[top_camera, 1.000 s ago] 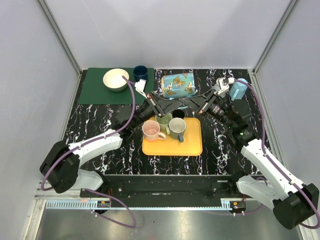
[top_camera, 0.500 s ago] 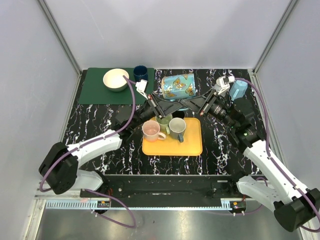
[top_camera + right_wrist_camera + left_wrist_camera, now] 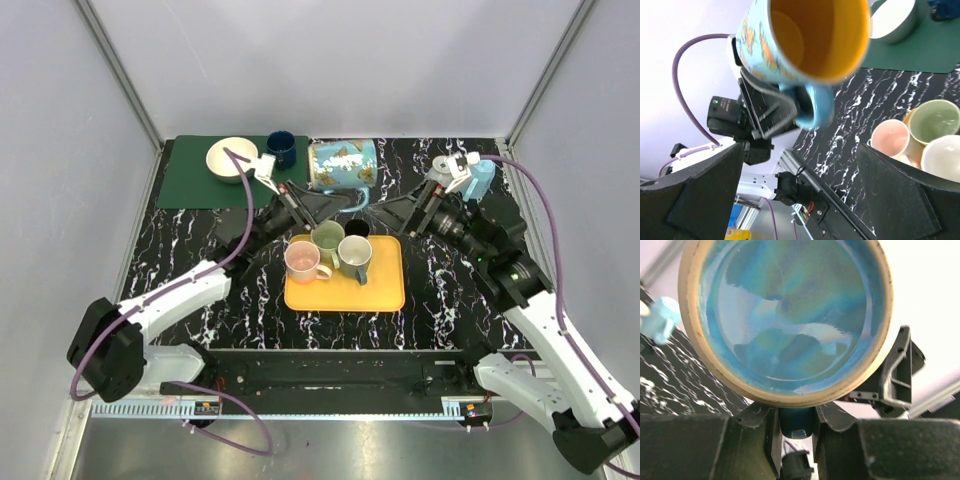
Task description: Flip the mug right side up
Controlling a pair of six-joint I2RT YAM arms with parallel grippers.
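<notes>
The mug (image 3: 343, 163) is light blue with butterflies and a yellow inside. It hangs on its side above the back of the table, its mouth (image 3: 812, 35) facing the right wrist camera and its blue base (image 3: 785, 315) filling the left wrist view. My left gripper (image 3: 345, 197) is shut on the mug's blue handle (image 3: 796, 421), which sits between its fingers. My right gripper (image 3: 388, 213) stands wide open a little to the right of the mug, apart from it, with nothing between its fingers (image 3: 912, 200).
A yellow tray (image 3: 385, 290) in the middle holds a pink mug (image 3: 303, 260), a green mug (image 3: 327, 237), a pale mug (image 3: 354, 255) and a black cup (image 3: 357, 228). At the back left are a white bowl (image 3: 231, 158), a green mat (image 3: 185, 185) and a dark blue cup (image 3: 281, 148). A light blue object (image 3: 478, 178) stands back right.
My right gripper has opened, let go of the mug and drawn back to the right. The left arm has carried the mug up and toward the back left, turning it.
</notes>
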